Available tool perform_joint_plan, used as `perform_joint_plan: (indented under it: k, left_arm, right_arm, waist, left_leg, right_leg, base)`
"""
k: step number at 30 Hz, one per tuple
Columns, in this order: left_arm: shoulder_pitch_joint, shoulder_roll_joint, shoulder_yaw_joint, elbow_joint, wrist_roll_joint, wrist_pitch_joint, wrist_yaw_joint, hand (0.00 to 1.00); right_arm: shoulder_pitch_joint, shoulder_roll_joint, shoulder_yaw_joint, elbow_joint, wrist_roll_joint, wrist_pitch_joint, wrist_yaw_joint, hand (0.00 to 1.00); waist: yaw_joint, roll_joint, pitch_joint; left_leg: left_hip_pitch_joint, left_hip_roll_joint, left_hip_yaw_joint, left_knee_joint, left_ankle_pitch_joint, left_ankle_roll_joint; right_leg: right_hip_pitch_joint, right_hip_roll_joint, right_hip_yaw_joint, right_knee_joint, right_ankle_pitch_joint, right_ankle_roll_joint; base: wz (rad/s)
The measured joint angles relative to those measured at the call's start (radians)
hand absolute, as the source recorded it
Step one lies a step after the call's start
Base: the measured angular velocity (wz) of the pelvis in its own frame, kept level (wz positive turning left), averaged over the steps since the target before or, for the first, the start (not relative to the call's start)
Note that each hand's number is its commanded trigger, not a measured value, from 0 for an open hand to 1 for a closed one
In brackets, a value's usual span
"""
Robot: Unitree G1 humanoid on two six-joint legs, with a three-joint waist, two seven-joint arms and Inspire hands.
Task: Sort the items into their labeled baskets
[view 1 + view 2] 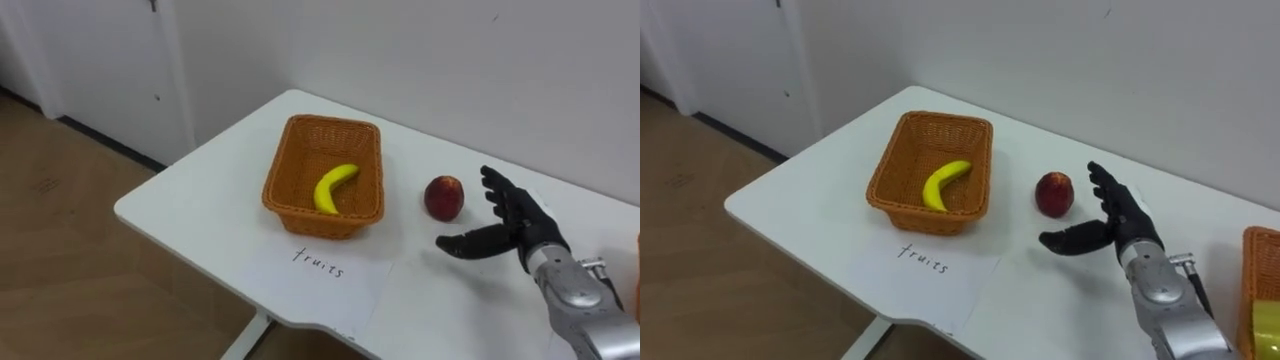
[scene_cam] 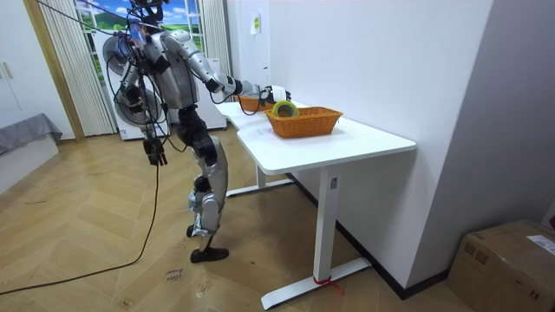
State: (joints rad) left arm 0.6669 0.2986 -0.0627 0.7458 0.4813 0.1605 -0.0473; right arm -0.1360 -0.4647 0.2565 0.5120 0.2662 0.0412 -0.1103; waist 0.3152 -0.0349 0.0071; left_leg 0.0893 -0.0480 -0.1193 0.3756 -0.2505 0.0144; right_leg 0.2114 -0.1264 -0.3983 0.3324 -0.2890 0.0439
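Note:
A red apple (image 1: 444, 197) lies on the white table (image 1: 200, 200), just right of an orange wicker basket (image 1: 283, 170). A yellow banana (image 1: 334, 186) rests inside that basket. My right hand (image 1: 518, 228) hovers close to the apple's right side, open, with fingers spread and the thumb pointing toward the apple, touching nothing. In the room view I stand at the table's long front side with this arm stretched over it, while my left hand (image 2: 156, 154) hangs beside my hip.
A paper sheet (image 1: 320, 265) with handwriting lies in front of the fruit basket near the table's front edge. A second wicker basket (image 1: 1257, 275) holding something yellow sits at the far right. A wall runs behind the table.

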Motion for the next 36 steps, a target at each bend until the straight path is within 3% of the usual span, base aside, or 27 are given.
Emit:
perform_joint_plan:
  k: [3, 10, 25, 28, 36]
  left_arm:
    - [0.009, 0.008, 0.0, 0.0, 0.0, 0.0, 0.0, 0.0]
    - [0.011, 0.01, 0.002, -0.002, 0.001, 0.0, 0.0, 0.0]
    - [0.007, 0.023, 0.003, -0.024, 0.002, -0.001, -0.003, 0.0]
    - [0.007, 0.027, 0.003, -0.035, 0.0, -0.001, -0.003, 0.0]
    - [-0.014, 0.035, -0.004, -0.051, -0.061, -0.007, -0.002, 0.0]
  right_arm:
    - [-0.002, 0.004, 0.0, 0.0, 0.013, 0.0, -0.001, 0.0]
    - [-0.002, 0.012, 0.0, 0.001, 0.04, -0.006, -0.012, 0.0]
    - [-0.002, 0.017, 0.0, 0.036, 0.042, -0.018, -0.085, 0.0]
    - [-0.006, 0.023, 0.0, 0.046, 0.042, -0.028, -0.1, 0.0]
    - [-0.143, 0.04, 0.007, 0.222, 0.073, -0.032, -0.13, 0.0]
  waist:
    - [0.011, 0.0, 0.0057]
    - [0.021, -0.003, 0.0077]
    - [0.019, -0.006, 0.0069]
    - [0.017, -0.006, 0.0033]
    - [0.017, -0.014, 0.004]
  left_leg:
    - [-0.01, 0.006, 0.0, 0.012, -0.003, -0.004]
    - [-0.03, 0.008, 0.002, 0.03, -0.008, -0.003]
    - [-0.036, 0.008, 0.004, 0.032, -0.01, -0.003]
    - [-0.053, 0.012, 0.005, 0.034, -0.01, -0.003]
    - [-0.116, 0.02, 0.008, 0.047, -0.008, -0.006]
  right_leg:
    - [-0.007, 0.007, 0.001, 0.001, 0.004, -0.007]
    - [-0.022, 0.008, 0.004, 0.011, 0.003, -0.009]
    - [-0.026, 0.01, 0.006, 0.01, 0.003, -0.009]
    - [-0.042, 0.013, 0.006, 0.009, 0.007, -0.012]
    - [-0.106, 0.02, 0.012, 0.012, 0.015, -0.018]
  base:
    - [-0.03]
    - [0.0]
    - [0.0]
    - [0.0]
    - [-0.02]
